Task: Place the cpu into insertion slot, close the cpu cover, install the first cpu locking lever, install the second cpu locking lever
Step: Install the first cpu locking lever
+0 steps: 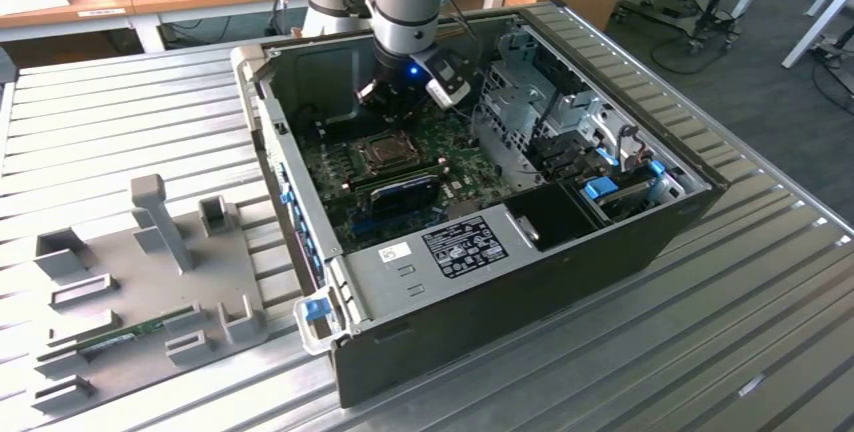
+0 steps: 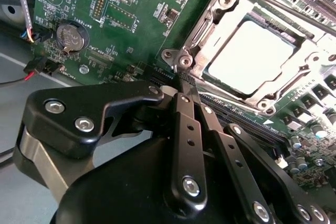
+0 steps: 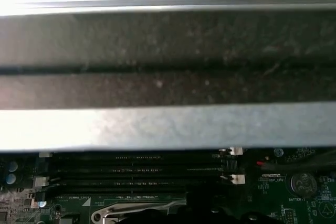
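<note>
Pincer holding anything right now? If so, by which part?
Nothing that shows. In the second wrist view the pincer is closed at a corner of the cpu cover; the cpu lies apart from it, inside that cover's window.

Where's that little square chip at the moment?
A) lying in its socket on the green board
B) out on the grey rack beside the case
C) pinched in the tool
A: in the second wrist view the pale cpu lies flat inside the window of the silver cover.
</note>
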`<state>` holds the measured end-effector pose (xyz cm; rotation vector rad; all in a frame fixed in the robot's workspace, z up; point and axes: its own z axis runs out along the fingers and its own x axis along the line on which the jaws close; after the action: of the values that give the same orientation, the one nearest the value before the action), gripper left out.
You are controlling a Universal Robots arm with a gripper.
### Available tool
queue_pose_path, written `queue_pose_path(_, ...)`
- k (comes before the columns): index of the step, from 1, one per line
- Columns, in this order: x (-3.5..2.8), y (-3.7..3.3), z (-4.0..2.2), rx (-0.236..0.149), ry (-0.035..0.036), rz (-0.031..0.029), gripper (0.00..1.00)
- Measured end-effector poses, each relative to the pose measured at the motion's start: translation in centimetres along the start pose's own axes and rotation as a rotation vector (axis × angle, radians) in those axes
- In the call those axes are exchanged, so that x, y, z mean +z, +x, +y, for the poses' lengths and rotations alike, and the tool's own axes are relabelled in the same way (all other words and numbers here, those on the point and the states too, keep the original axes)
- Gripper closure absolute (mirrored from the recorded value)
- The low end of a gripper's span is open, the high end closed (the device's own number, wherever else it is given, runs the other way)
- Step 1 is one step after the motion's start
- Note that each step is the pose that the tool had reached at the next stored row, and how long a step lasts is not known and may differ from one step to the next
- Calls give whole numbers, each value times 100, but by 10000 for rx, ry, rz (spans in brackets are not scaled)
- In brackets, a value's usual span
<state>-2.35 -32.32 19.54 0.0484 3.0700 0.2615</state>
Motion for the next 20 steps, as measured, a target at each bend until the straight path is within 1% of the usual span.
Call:
queue_pose_path(2, 0, 1, -1, -1, 16, 3, 90)
queue_pose_path(8, 0, 0, 0, 0, 12, 0, 90)
queue_pose_path(20, -96, -5, 17, 0, 11, 2, 90)
